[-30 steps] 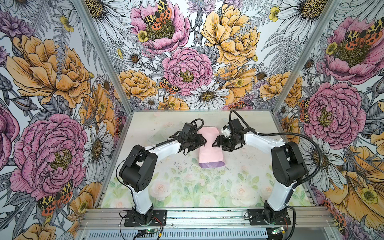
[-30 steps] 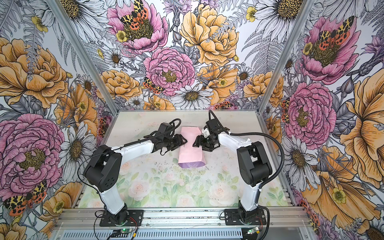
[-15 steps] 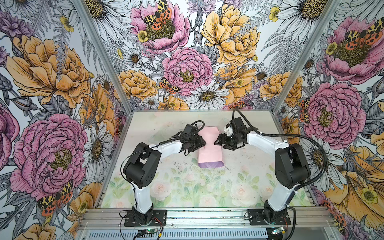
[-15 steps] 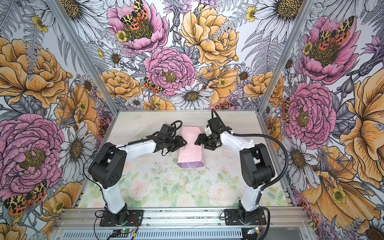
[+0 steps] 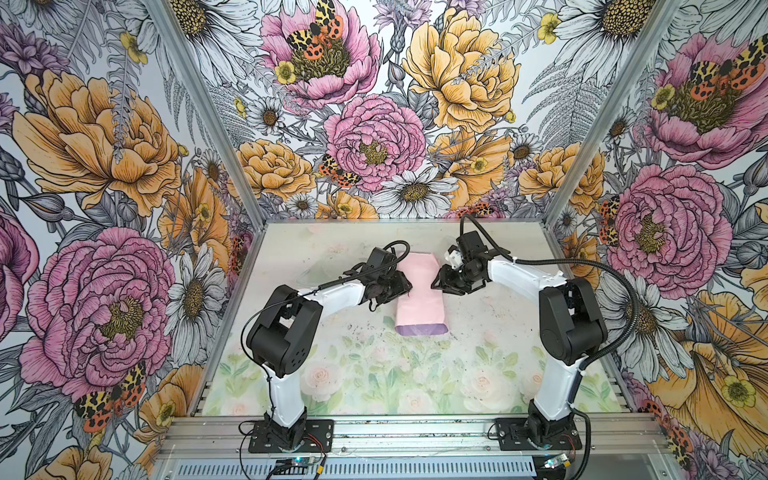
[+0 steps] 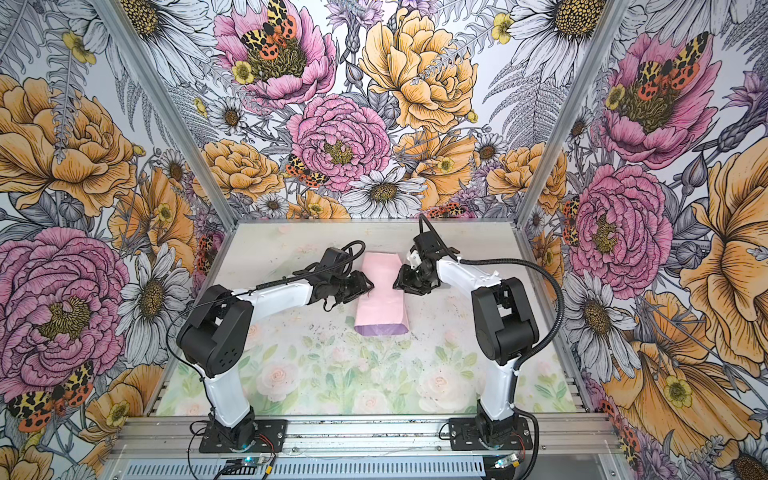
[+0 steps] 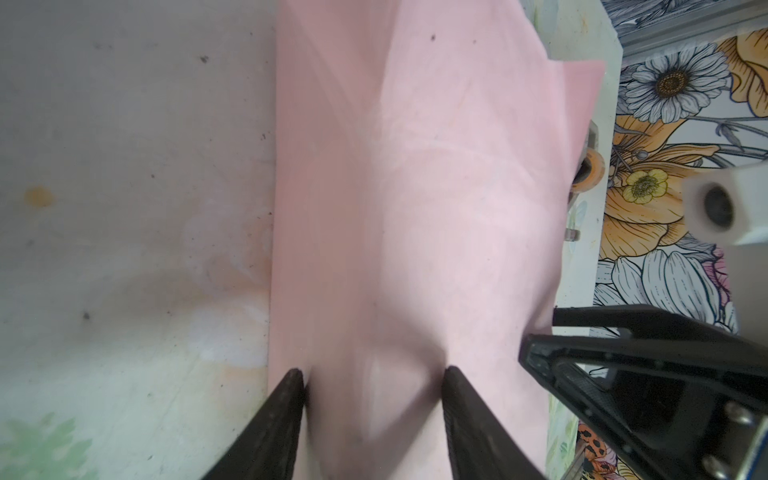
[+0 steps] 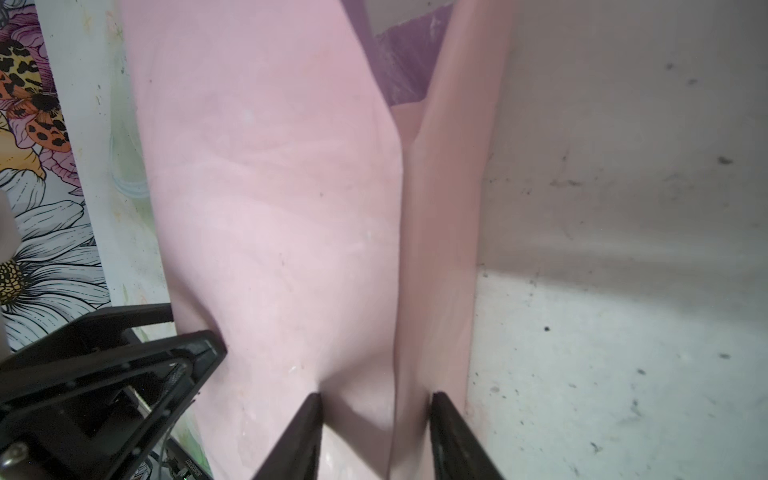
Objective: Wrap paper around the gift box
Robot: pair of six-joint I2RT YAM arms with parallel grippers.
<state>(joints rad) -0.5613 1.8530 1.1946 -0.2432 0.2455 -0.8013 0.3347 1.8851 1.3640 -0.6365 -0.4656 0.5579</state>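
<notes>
My left gripper (image 7: 372,382) has its jaws partway apart, tips dug into the paper (image 5: 419,307), with a soft ridge bulging between them. I can't tell whether that is a true pinch or only a press. My right gripper (image 8: 376,405) looks much the same on the opposite side. Its jaws are parted and a folded seam runs up between the tips, so that grip is also unclear. In both top views the two grippers face each other across the far half of the paper, each at one long edge.

The paper lies folded into a long packet near the middle of the table (image 5: 374,353), pale pink outward, with a lilac strip (image 5: 419,329) at the near end. I see no box. I judge it sits inside the folds, but I can't say where along them.

What worries me from here:
- **Tearing:** if both sides clamp and I pull apart, the thin sheet could rip at the tips.
- **Slipping:** if neither grip is real, the flaps slide out and the fold springs open.
- **Shifting the box:** pressing down unevenly could skate the hidden box inside the paper and leave the wrap crooked.
- **Collision:** the grippers are close, so moving either one inward risks them knocking together.
</notes>
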